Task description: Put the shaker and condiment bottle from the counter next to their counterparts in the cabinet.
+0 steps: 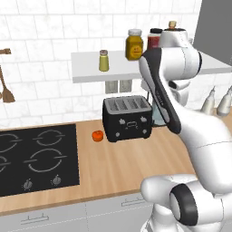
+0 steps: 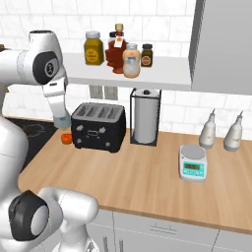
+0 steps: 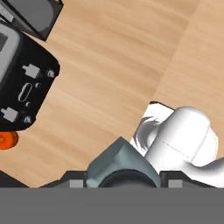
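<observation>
While the white arm covers much of the left base view, the cabinet (image 1: 90, 74) shows along the tiles with the yellow-green shaker (image 1: 103, 60) standing on it, apart from a yellow jar (image 1: 134, 44) to its right. Below, a black toaster (image 1: 127, 118) sits on the counter (image 1: 118, 167) with a small orange fruit (image 1: 97, 135) just beside it and the hob (image 1: 36, 158) to the left.

From the right base view, the gripper (image 2: 61, 122) hangs low, in front of the toaster's left end and above the orange fruit, its jaws clamped on the shaker (image 2: 62, 119), a pale blue shape at the tip of the hand. Up on the cabinet, the condiment bottle (image 2: 131, 60) stands touching or just beside the tall ribbed red bottle (image 2: 117, 49), so that half of the task looks done. A dark brown jar (image 2: 146, 55) is behind it, and a paper towel roll (image 2: 145, 115) and a kitchen scale (image 2: 192, 163) stand on the counter.

Looking along the hand, the shaker's grey-blue body sits between the two finger tips, with the wooden worktop a short way beneath.

Judging by its build, the shaker is light, rigid and smooth-walled, so it could slip or twist. A hold across the middle of the body, below the cap, looks safest.
</observation>
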